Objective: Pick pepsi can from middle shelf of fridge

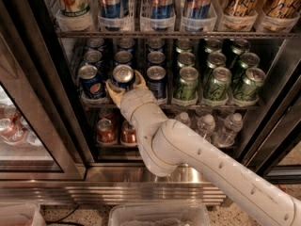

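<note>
Pepsi can (123,73) is being lifted at the front of its lane on the middle shelf (207,106) of the fridge (51,93), with other blue cans close on both sides; gripper (125,81) sits right around it, already clamped; looks like the lift-out step; next I'd guess a bit further up, then straight out without bumping the neighbours.

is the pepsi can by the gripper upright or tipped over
Upright: the pepsi can has its silver top facing up like the neighbouring cans on the middle shelf; the gripper sits at its front.
</note>
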You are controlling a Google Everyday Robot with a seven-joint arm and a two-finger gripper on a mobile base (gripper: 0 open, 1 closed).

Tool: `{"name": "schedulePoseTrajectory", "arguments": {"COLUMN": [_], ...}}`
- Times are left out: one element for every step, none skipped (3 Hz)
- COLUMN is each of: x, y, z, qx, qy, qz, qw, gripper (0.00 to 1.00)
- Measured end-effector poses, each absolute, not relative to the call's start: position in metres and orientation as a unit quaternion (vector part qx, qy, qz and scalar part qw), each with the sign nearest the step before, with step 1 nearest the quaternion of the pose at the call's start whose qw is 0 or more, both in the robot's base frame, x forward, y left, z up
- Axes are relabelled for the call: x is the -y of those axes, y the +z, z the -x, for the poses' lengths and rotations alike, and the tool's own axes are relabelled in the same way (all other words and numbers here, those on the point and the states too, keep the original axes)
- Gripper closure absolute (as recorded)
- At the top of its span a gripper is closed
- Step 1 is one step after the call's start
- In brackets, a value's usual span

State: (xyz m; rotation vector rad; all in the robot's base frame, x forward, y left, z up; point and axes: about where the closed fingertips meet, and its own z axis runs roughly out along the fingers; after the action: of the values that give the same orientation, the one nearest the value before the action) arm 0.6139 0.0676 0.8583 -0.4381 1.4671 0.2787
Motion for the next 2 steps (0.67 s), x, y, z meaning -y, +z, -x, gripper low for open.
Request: {"name": "schedulePoseTrajectory", "arguments": {"x": [-0.070,-0.071], "y": [0.872,0.885], "z": [-0.597,-0.585], "qx": [-0.644,-0.628], "qy": [0.126,0.127], "qz": [0.214,0.232], "qw": [0.724,0.732], "gripper": [1.00,1.00]}}
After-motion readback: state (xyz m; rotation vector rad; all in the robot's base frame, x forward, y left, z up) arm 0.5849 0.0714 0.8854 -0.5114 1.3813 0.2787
